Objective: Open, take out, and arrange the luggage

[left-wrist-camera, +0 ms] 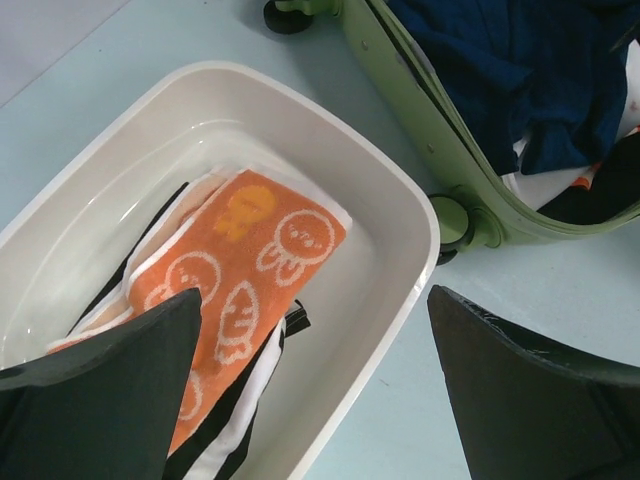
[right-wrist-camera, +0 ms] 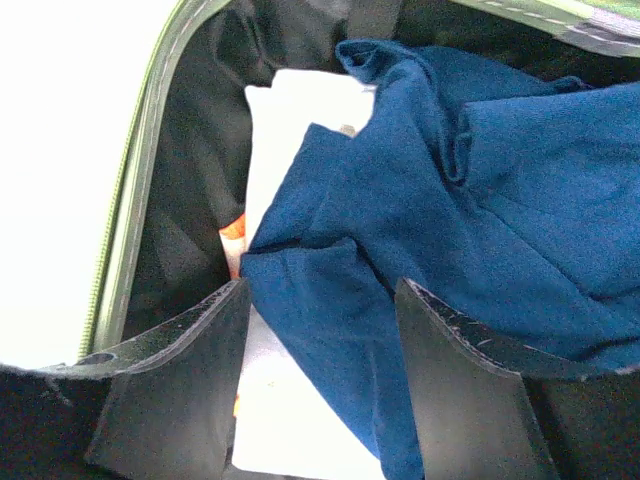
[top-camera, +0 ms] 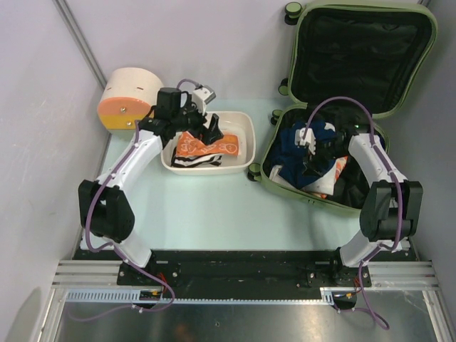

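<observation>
Luggage (top-camera: 266,169) was seen open at table's right, within right arm's reach. Right gripper (right-wrist-camera: 322,295) was set inside lower shell, jaws half-spread astride blue garment (right-wrist-camera: 480,200) directly beneath; firm hold could not be told. Left gripper (left-wrist-camera: 312,300) was held wide apart, empty, over white tub (left-wrist-camera: 410,230), farther off.

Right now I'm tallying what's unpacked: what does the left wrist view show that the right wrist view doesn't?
Left wrist only: the white tub holding an orange towel over striped cloth. Right wrist only: the right gripper, jaws astride the blue garment. Both: the green luggage, that garment and white cloth beneath it.
</observation>
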Controlling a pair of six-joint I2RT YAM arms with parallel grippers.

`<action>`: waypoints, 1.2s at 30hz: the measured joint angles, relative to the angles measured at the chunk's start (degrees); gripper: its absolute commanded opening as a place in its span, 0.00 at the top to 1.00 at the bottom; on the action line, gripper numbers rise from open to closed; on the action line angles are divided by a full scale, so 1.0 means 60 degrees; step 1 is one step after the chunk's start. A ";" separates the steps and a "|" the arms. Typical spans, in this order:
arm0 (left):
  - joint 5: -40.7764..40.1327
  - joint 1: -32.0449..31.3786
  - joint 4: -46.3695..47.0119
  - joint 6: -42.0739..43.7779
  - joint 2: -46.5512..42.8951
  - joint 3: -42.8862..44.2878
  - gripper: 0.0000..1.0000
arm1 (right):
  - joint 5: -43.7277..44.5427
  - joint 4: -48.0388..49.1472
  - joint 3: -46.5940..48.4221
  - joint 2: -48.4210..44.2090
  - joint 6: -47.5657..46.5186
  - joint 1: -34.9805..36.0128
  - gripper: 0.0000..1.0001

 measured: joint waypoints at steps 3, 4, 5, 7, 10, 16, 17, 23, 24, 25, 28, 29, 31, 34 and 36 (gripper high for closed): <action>0.0007 0.0066 -0.0004 -0.0029 0.0033 0.0004 0.02 | 0.0299 0.0066 -0.0266 0.0127 -0.0634 0.0273 0.48; 0.0026 0.0087 -0.0007 -0.0058 0.0044 0.0004 0.02 | 0.0437 0.0080 -0.0386 0.0160 -0.0820 0.0350 0.54; 0.0036 0.0098 -0.0007 -0.0076 0.0055 0.0007 0.02 | 0.0546 0.0098 -0.0492 0.0186 -0.0994 0.0408 0.66; 0.0066 0.0095 -0.0015 -0.0084 0.0080 0.0044 0.03 | 0.0769 0.0153 -0.0699 0.0189 -0.1224 0.0510 0.78; 0.0087 0.0095 0.0000 -0.0080 0.0087 0.0095 0.03 | 0.1009 0.0284 -0.0987 0.0069 -0.1552 0.0463 1.00; 0.0069 -0.0117 -0.0004 0.0113 0.0087 0.0098 0.02 | 0.1060 0.0532 -0.1392 -0.0856 -0.1515 -0.0368 1.00; 0.0055 -0.0226 -0.0007 0.0211 0.0087 0.0098 0.02 | 0.0965 0.0616 -0.1392 -0.1086 -0.1410 -0.0616 1.00; 0.0058 -0.1180 0.0011 0.0943 0.0335 0.0357 0.00 | 0.0015 0.1421 -0.1392 -0.2160 -0.0073 -0.1752 1.00; 0.0058 -0.1319 0.0036 0.1027 0.0433 0.0459 0.00 | -0.0160 0.1639 -0.1392 -0.2233 0.0284 -0.1861 1.00; 0.0062 -0.1508 0.0106 0.1100 0.0568 0.0572 0.00 | -0.0342 0.1905 -0.1392 -0.2277 0.0659 -0.1953 1.00; 0.0080 -0.2076 0.0350 0.1202 0.1031 0.0984 0.00 | -0.0696 0.2510 -0.1392 -0.2324 0.1581 -0.2124 1.00; 0.0131 -0.2277 0.0444 0.1206 0.1224 0.1155 0.00 | -0.0776 0.2648 -0.1392 -0.2328 0.1803 -0.2149 1.00; 0.0266 -0.2688 0.0601 0.1195 0.1632 0.1606 0.00 | -0.0885 0.2958 -0.1392 -0.2346 0.2317 -0.2197 1.00; 0.0521 -0.3395 0.0947 0.1184 0.2288 0.2229 0.00 | -0.0962 0.3479 -0.1392 -0.2401 0.3042 -0.2244 1.00; 0.0699 -0.3803 0.1140 0.1169 0.2594 0.2433 0.00 | -0.0969 0.3821 -0.1392 -0.2444 0.3501 -0.2277 1.00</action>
